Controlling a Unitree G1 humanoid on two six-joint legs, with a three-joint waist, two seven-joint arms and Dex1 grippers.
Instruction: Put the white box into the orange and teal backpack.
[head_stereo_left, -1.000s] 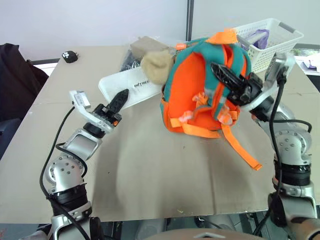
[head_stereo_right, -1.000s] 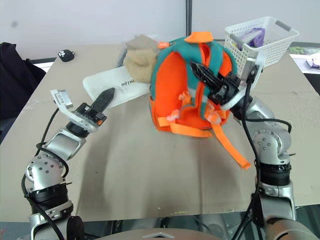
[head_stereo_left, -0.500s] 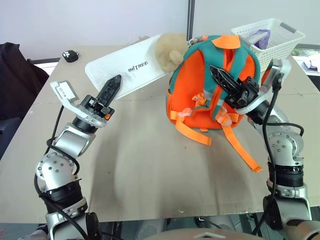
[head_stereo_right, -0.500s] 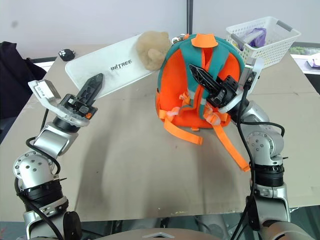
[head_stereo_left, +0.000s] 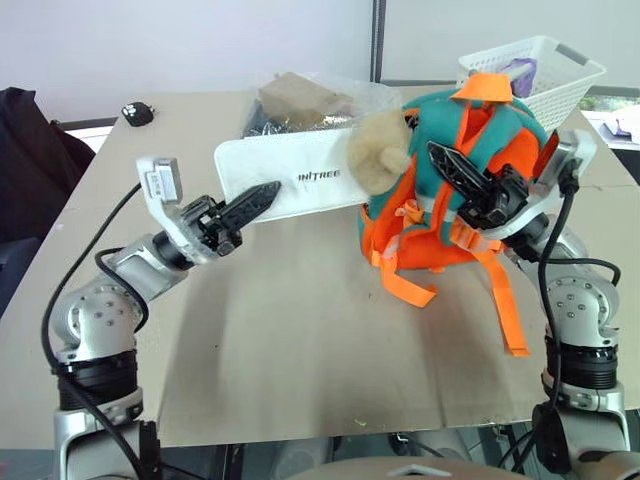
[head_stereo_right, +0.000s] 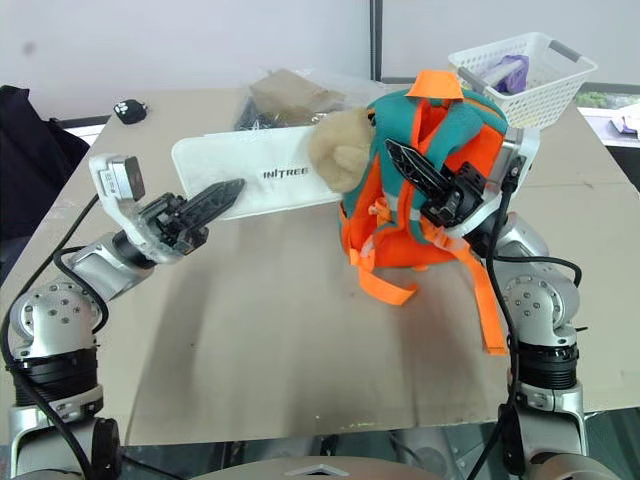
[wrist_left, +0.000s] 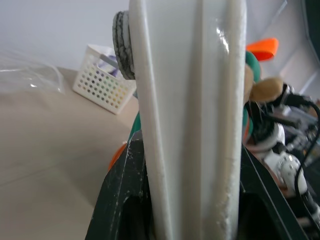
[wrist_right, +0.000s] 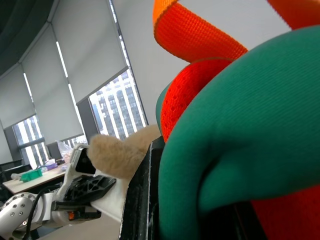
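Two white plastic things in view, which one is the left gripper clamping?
The flat slim white plastic box with dark lettering, clamped in the left gripper. The white slotted plastic basket sits untouched at the table's far right corner.

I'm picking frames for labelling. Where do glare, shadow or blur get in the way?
Left wrist view: the slim white plastic box sits too close, soft, with bright glints down its edge. Right wrist view: the orange and teal backpack looms blurred; windows behind glow. Left eye view: sharp, soft shadows on the tan table.

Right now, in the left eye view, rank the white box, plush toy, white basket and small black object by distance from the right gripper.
1. Plush toy, on the backpack's left.
2. White box, in the left gripper.
3. White basket, far right corner.
4. Small black object, far left corner.
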